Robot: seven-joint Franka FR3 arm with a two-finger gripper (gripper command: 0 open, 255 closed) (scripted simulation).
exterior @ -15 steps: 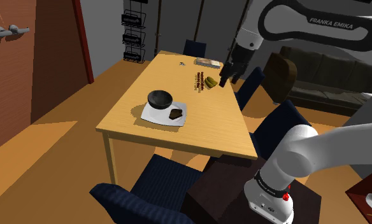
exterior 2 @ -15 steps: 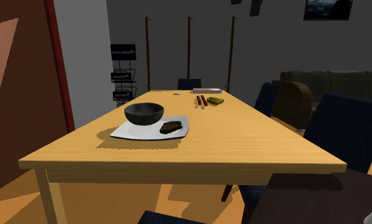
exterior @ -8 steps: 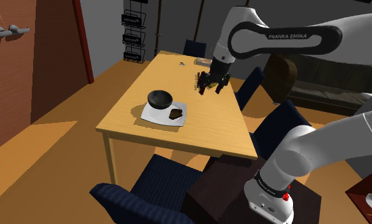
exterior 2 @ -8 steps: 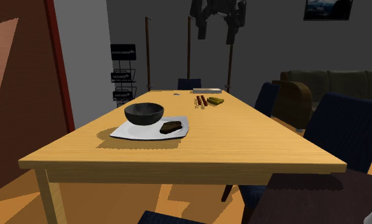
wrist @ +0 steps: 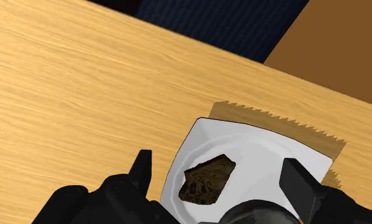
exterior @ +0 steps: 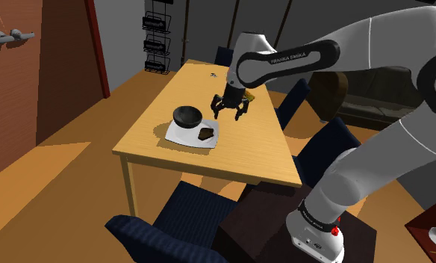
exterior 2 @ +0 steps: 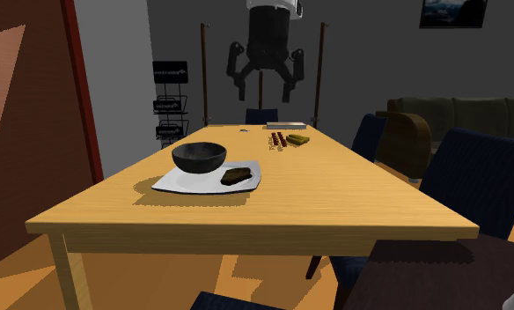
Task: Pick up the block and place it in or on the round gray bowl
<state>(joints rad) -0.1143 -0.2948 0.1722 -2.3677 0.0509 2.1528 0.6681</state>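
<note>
the block (wrist: 207,179) is a small dark brown lump with a rough, pitted face, lying flat on a white square plate (wrist: 255,143) near one of its corners. just beside it, apparently on the same plate, stands the round dark gray bowl (exterior 2: 199,157). block and bowl are near but not touching, so it looks like a short carry. the plate sits on a light wooden table (exterior: 261,149), out toward the shoulder view's left half of the top. above it hangs the black gripper (exterior 2: 265,86), well clear of the table, empty, fingers spread wide. in the wrist view the block lies right in the gap between them, far below, so the line-up looks good and the pick is not yet begun. by the look of it the block is stiff and light, nothing fragile, and that coarse surface should give the pads bite rather than slip. it is longer one way than the other, so i'd take it across the narrow width, low on its sides near the middle. the finger on the bowl's side has to stay off the bowl's wall, and the tips off the plate. at the table's far end lie a yellow thing (exterior 2: 297,138) and some reddish-brown pieces (exterior 2: 277,138), well apart from the work. dark blue chairs (exterior: 201,213) ring the table.
</note>
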